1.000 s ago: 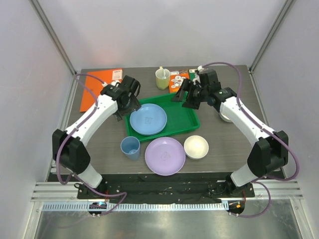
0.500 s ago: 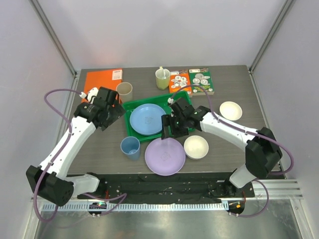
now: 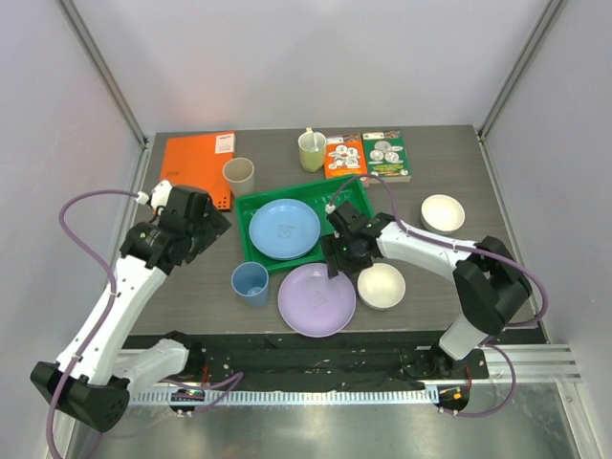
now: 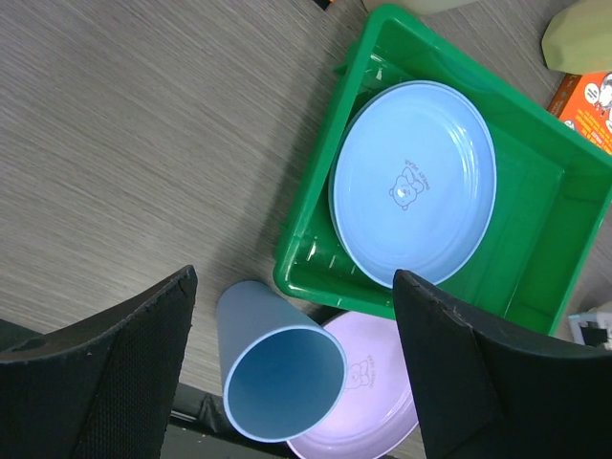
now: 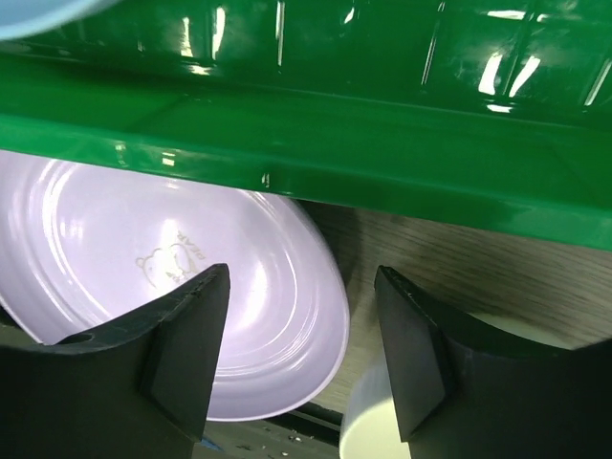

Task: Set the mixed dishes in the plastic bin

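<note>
The left gripper (image 4: 295, 282), fingers wide and empty, hangs left of the blue cup (image 3: 251, 283); the plastic bin (image 3: 360, 230) holds a light blue plate (image 3: 284, 229); the right gripper (image 5: 302, 273), fingers wide, sits over the lilac plate (image 3: 316, 301) at the bin's near wall.

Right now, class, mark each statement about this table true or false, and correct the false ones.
1. A light blue plate lies in the green bin. True.
2. The lilac plate lies in the bin too. False: it rests on the table, in front of the bin.
3. The blue cup stands upright beside the lilac plate. True.
4. The left gripper has its jaws clamped on the beige cup. False: the jaws are open and empty; the cup stands by the bin's far left corner.
5. The right gripper has its jaws open. True.
</note>
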Controlling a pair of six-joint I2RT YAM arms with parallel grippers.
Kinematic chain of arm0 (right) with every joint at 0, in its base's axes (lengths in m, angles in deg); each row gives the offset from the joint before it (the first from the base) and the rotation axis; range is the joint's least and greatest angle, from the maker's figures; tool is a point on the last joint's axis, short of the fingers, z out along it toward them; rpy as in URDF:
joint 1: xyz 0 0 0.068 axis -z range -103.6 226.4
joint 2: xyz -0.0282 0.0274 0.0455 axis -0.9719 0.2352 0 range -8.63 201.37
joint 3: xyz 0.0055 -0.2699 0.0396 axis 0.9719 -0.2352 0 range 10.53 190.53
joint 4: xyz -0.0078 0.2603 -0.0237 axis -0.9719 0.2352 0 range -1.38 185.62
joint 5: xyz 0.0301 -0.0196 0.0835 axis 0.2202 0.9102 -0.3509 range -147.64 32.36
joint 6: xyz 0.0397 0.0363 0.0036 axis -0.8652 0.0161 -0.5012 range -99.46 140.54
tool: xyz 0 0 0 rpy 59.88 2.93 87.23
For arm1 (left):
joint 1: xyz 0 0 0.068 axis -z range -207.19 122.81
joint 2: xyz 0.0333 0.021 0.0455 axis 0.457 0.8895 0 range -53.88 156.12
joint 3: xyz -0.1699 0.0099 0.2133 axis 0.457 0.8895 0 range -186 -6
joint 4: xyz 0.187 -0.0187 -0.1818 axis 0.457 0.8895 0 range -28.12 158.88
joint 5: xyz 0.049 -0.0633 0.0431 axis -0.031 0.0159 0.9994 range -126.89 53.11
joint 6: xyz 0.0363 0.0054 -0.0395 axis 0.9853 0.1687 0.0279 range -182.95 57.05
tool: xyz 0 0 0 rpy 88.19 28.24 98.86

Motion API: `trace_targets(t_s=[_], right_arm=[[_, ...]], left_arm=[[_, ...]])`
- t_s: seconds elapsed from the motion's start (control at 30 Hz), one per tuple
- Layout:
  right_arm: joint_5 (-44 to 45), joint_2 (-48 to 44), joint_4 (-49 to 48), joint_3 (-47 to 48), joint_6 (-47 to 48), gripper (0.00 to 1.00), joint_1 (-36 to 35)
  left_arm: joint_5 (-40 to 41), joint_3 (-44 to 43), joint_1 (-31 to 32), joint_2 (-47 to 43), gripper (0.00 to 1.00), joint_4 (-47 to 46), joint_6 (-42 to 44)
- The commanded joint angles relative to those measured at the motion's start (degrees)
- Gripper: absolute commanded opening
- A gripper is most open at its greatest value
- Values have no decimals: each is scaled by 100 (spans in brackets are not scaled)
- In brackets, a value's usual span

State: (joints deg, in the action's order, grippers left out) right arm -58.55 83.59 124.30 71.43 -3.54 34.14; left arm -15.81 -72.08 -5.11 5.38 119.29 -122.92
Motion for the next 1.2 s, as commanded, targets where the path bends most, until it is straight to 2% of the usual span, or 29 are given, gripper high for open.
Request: trace_targets(t_s=[0.0,0.23,0.33,0.37,0.57,0.8,1.17], right_arm=[[-59,146,-342,-149,70,67,-10],[-94,208,-501,-141,114,62,-54],[-94,252,-501,-96,105,46,-98],[-68,252,-501,-96,87,35,-124],[-120,129,-414,-123,26,1,-291],[-50,-696,-62,-96,-228,1,-555],[-138,-1874,948,88,-484,1,-661]], left_arm=[[195,140,-20,-257,82,-98,-200],[159,280,-20,-363,82,-177,-244],[221,315,-20,-389,82,-133,-314],[238,324,-20,-416,82,-133,-323],[370,456,-20,-548,82,-160,-419],[678,500,-20,-723,82,-37,-525],[678,597,-20,-715,82,-2,-569]])
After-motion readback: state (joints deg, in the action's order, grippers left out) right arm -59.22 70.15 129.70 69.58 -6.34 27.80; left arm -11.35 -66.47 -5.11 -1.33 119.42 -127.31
